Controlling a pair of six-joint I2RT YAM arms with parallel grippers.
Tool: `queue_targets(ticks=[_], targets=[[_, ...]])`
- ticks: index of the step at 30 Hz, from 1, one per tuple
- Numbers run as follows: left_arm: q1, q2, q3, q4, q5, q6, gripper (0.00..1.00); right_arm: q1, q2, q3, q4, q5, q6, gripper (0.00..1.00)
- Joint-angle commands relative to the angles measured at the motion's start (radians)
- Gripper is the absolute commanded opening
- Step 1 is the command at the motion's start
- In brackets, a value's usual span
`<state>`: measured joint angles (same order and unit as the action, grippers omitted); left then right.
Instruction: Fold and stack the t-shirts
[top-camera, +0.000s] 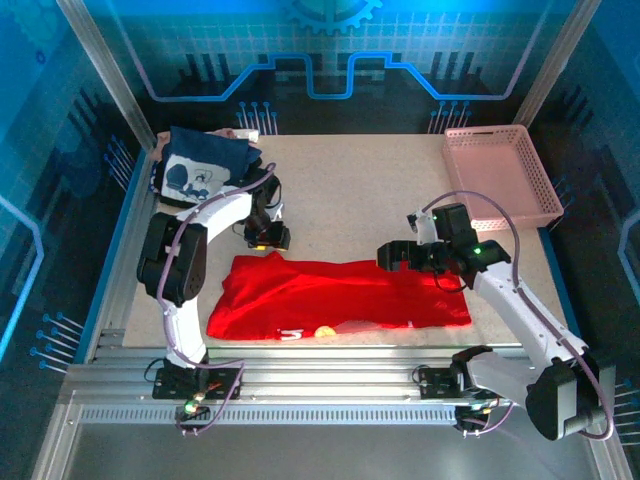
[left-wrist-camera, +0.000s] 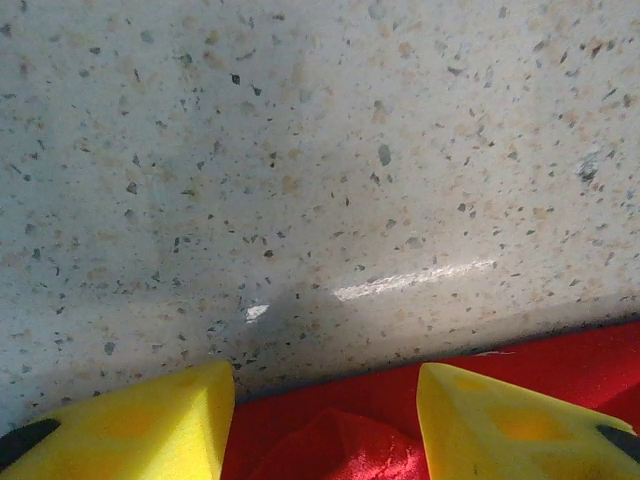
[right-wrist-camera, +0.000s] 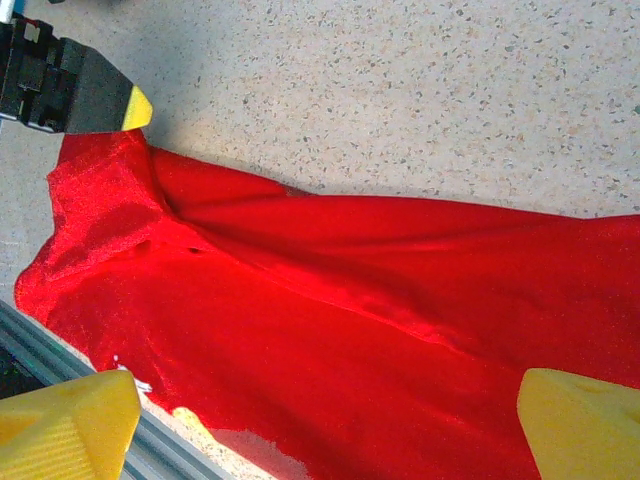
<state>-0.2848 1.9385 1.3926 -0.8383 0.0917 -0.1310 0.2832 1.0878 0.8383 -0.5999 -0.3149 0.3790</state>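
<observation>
The red t-shirt (top-camera: 340, 295) lies spread as a long band across the near half of the table, with a bit of print showing at its front edge. My left gripper (top-camera: 268, 240) is down at its back left corner; in the left wrist view its yellow fingers (left-wrist-camera: 160, 420) stand apart around a raised hump of the red t-shirt (left-wrist-camera: 340, 440), touching neither side of it. My right gripper (top-camera: 395, 257) hovers open above the shirt's right end, and under it the red t-shirt (right-wrist-camera: 350, 300) is loosely creased. The navy t-shirt (top-camera: 205, 165) lies folded at the back left.
A pink lattice basket (top-camera: 487, 131) stands at the back right corner. An aluminium rail (top-camera: 320, 360) runs along the table's front edge, right beside the shirt's near hem. Bare speckled tabletop (top-camera: 360, 200) stretches behind the red shirt.
</observation>
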Motion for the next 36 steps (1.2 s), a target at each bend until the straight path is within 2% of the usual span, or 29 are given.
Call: queue_targets(ticks=[1, 11, 19, 25, 29, 30, 32, 34, 36], targets=[[-0.02, 0.01, 0.018, -0.04, -0.012, 0.024, 0.45, 0.014, 0.01, 0.027, 0.012, 0.009, -0.017, 0.98], [-0.043, -0.085, -0.056, -0.032, 0.029, 0.009, 0.0, 0.014, 0.045, 0.036, 0.042, 0.02, -0.006, 0.98], [-0.127, -0.311, -0.175, -0.045, 0.022, -0.101, 0.0, 0.014, 0.061, 0.072, 0.051, 0.028, -0.002, 0.98], [-0.252, -0.521, -0.412, 0.005, 0.043, -0.34, 0.0, 0.013, 0.066, 0.062, 0.049, 0.019, -0.002, 0.98], [-0.38, -0.656, -0.564, 0.041, 0.018, -0.535, 0.0, 0.011, 0.069, 0.052, 0.053, 0.004, 0.008, 0.98], [-0.407, -0.692, -0.598, 0.055, 0.016, -0.584, 0.04, 0.013, 0.072, 0.048, 0.055, 0.003, 0.012, 0.98], [-0.463, -0.755, -0.643, 0.08, 0.009, -0.658, 0.29, 0.012, 0.082, 0.047, 0.053, 0.002, 0.013, 0.98], [-0.507, -0.811, -0.655, 0.081, -0.011, -0.698, 0.38, 0.012, 0.095, 0.049, 0.046, 0.007, 0.012, 0.98], [-0.528, -0.874, -0.651, 0.076, -0.033, -0.724, 0.5, 0.013, 0.113, 0.054, 0.042, 0.012, 0.013, 0.98]])
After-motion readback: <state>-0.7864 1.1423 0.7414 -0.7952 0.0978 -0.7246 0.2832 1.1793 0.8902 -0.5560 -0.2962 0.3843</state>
